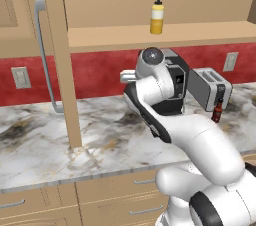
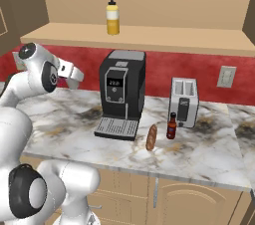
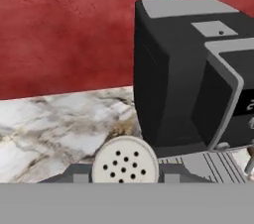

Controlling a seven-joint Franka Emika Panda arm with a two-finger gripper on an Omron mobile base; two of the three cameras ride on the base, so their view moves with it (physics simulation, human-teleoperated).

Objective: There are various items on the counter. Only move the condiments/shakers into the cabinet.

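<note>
Gripping the grey shaker is shown in the hand view, where its perforated lid sits at 6 o'clock between the fingertips of the gripper, which are clamped on its sides. Small, light, stiff and probably smooth, it is best held across the body. The yellow squeeze bottle already stands on the cabinet shelf; the dark red sauce bottle remains on the counter, at 3 o'clock of the coffee machine.

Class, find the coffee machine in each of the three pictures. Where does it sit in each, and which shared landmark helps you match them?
Left base view: coffee machine right of centre, mostly hidden behind the arm.
Right base view: centre, on the counter, left of the toaster.
Hand view: right half, close up.
Shared landmark: the red wall behind it.
</note>
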